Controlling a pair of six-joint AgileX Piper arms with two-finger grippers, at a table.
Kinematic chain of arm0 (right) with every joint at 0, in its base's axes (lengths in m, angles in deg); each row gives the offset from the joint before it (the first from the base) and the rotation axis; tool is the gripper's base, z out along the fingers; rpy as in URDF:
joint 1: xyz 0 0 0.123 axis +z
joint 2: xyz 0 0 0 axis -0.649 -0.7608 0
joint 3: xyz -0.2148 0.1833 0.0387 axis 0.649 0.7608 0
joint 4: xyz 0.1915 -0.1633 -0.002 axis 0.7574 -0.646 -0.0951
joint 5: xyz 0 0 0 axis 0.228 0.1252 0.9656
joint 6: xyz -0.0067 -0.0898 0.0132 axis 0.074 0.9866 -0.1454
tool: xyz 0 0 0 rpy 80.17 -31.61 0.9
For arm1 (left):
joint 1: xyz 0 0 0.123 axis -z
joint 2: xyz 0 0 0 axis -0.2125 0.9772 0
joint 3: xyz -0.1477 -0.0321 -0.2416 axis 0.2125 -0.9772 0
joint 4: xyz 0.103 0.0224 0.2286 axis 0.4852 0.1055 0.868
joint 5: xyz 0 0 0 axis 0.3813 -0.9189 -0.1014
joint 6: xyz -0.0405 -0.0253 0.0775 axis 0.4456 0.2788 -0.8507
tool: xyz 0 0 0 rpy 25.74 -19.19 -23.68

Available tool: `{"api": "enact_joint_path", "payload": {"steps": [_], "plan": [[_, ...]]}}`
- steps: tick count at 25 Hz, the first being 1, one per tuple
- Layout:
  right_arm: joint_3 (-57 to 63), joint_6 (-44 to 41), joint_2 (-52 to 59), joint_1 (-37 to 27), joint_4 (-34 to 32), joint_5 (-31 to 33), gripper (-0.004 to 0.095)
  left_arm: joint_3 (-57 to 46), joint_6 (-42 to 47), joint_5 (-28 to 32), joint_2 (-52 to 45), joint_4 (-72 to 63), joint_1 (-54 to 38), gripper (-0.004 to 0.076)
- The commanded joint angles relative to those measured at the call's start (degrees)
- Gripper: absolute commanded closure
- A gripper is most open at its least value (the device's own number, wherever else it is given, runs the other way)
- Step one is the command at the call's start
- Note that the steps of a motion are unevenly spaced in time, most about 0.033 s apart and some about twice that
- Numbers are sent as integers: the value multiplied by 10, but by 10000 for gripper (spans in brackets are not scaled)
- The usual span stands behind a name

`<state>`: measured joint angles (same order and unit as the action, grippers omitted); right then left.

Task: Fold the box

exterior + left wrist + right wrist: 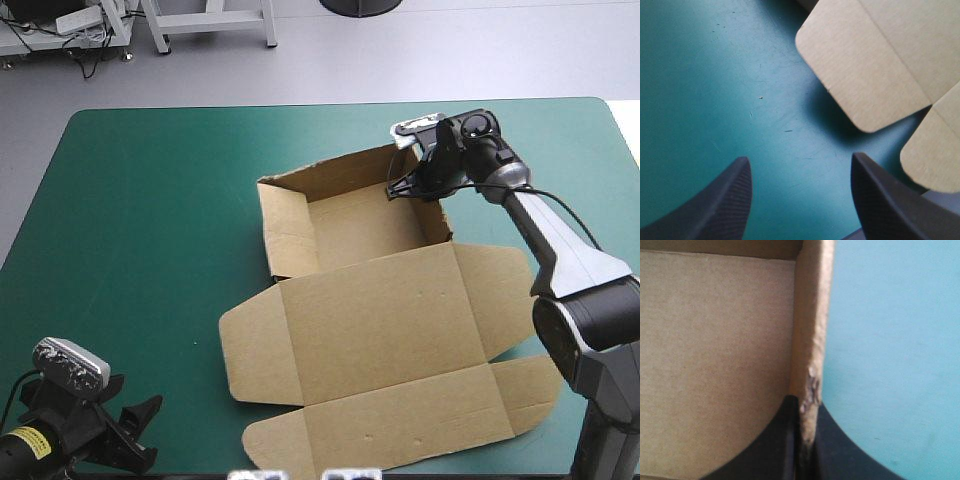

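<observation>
The high view looks down over the whole table (pixel 150 200); wrist views sit close, each sharing part of the box (pixel 390 320).

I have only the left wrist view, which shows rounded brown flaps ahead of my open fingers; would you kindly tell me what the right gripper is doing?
Observer: The right gripper is shut on the box, pinching its right wall near the far corner, one finger inside the box and one outside.
Operator: Thank you; are the other walls already up?
Observer: Yes, in the high view the left wall and the far wall stand raised, while the lid is open above the teal-green cover.
</observation>
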<state>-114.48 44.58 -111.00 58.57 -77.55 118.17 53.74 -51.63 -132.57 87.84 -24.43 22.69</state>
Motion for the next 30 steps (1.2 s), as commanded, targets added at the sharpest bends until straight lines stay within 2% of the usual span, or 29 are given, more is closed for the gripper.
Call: {"api": "enact_joint_path", "payload": {"steps": [1, 3, 6, 9, 11, 16, 18, 22, 25, 30], "plan": [[-36, 0, 75, -36, -107, 8, 913, 13, -12, -9, 7, 3, 0, 305], [-47, 6, 113, -99, -150, 30, 913, 13, -13, -9, 7, 9, 0, 305], [-47, 18, 134, -196, -159, 49, 913, 13, -13, -9, 7, 9, 0, 305], [-44, 31, 133, -315, -74, 28, 913, 13, -13, -9, 7, 9, 0, 305], [-42, 50, 123, -348, -69, 5, 913, 13, -13, -9, 7, 9, 0, 305], [-42, 111, 80, -361, -89, -1, 879, 13, -13, -9, 7, 9, 0, 305], [-42, 118, 59, -361, -90, 1, 822, 13, -13, -9, 7, 9, 0, 305], [-42, 128, 26, -361, -95, 8, 596, 13, -13, -9, 7, 9, 0, 305], [-42, 130, 16, -361, -100, 9, 481, 13, -13, -9, 7, 9, 0, 305], [-42, 140, 17, -361, -107, 14, 440, 13, -13, -9, 7, 18, 0, 305]]}}
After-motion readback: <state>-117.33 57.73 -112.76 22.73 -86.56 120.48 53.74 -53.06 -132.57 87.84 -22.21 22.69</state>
